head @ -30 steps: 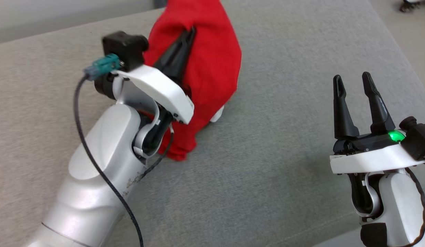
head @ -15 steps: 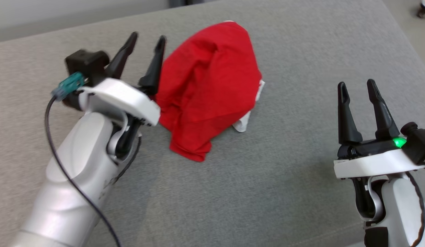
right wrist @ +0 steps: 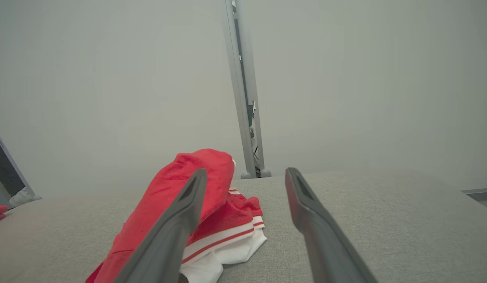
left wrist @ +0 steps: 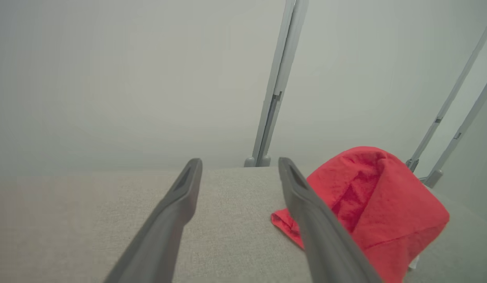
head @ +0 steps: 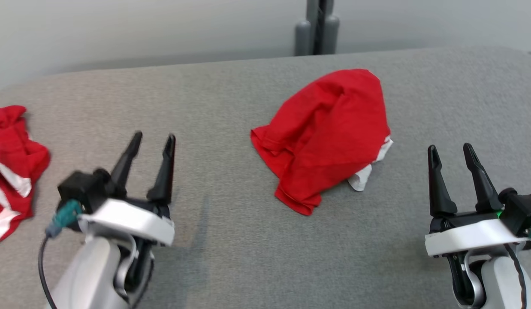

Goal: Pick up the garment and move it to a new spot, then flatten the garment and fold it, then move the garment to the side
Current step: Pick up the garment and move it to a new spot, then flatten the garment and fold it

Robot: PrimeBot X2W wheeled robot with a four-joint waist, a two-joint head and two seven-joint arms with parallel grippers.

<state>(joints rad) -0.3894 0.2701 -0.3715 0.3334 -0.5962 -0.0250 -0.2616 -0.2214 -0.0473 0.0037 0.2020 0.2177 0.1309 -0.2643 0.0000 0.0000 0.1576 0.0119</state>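
Observation:
A crumpled red garment (head: 327,133) with white trim lies in a heap on the grey surface (head: 231,240), right of centre in the head view. My left gripper (head: 153,138) is open and empty at the lower left, well apart from the heap. On the lower right my right gripper (head: 450,150) is open too, holding nothing. The left wrist view has the garment (left wrist: 377,212) beyond the right finger. From the right wrist the garment (right wrist: 176,204) sits left of and behind the left finger, red-and-white striped hem showing.
Another red and white garment (head: 10,167) lies at the far left edge of the surface. A grey post (head: 318,26) stands behind the far edge against a pale wall. Bare grey surface stretches between the two grippers.
My left gripper let go of the red garment and drew back to the lower left, open. The garment dropped into a heap. The head camera tilted up, shifting the whole picture.

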